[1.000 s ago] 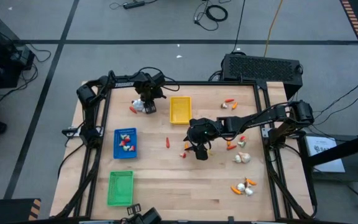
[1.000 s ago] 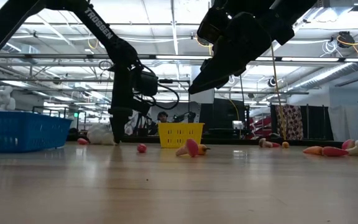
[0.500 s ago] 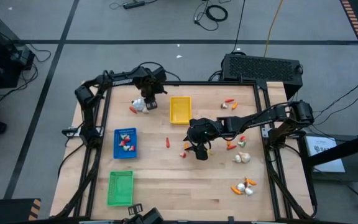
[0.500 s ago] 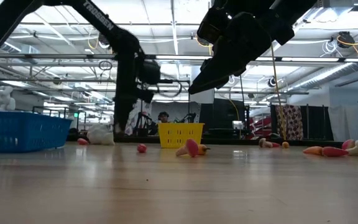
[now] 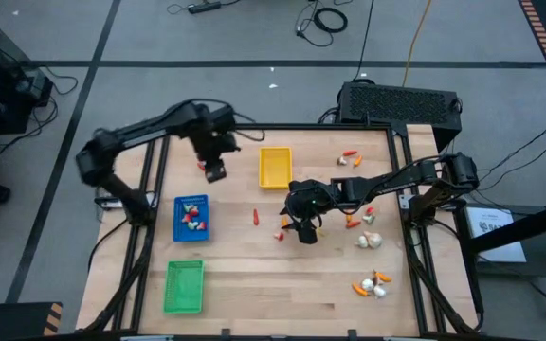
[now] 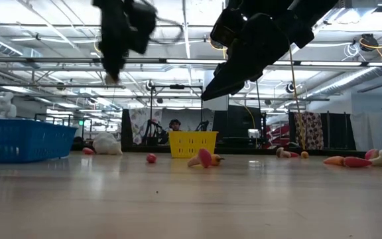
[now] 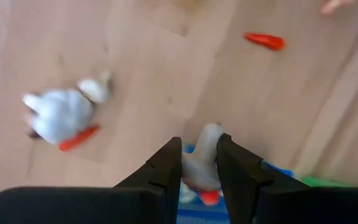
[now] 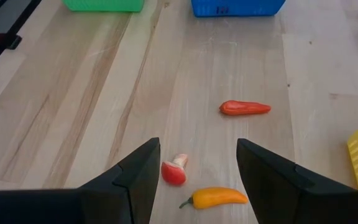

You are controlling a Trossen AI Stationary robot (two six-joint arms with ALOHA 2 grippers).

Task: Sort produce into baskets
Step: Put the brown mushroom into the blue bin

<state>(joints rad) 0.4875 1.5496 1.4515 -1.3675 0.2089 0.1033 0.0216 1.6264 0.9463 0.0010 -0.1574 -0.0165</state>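
Light wood table (image 5: 254, 275) in a black frame, grey floor w/ cables around it; beyond the far edge, a big hall w/ ceiling strip lights and a person (image 6: 174, 124) seated behind the yellow tray (image 5: 275, 167).

Blue tray (image 5: 191, 219), holding a few small pieces, sits just below the raised left gripper (image 5: 215, 170); green tray (image 5: 184, 286) lies nearer the front edge. A whitish bulb (image 7: 59, 114) touching a slim red piece (image 7: 78, 137) lies on the wood under that gripper. Red pepper (image 8: 245, 107) lies ahead of the right gripper (image 5: 306, 232); red-and-white mushroom piece (image 8: 174, 170) and orange pepper (image 8: 216, 198) sit between its fingers on the table. More produce is scattered on its far side, towards the table's right edge.

Left gripper hangs high above the table, fingers (image 7: 161, 169) clamped on a pale garlic-like piece (image 7: 202, 158), nothing blocking it. Right gripper hovers low mid-table, jaws apart, holding nothing.
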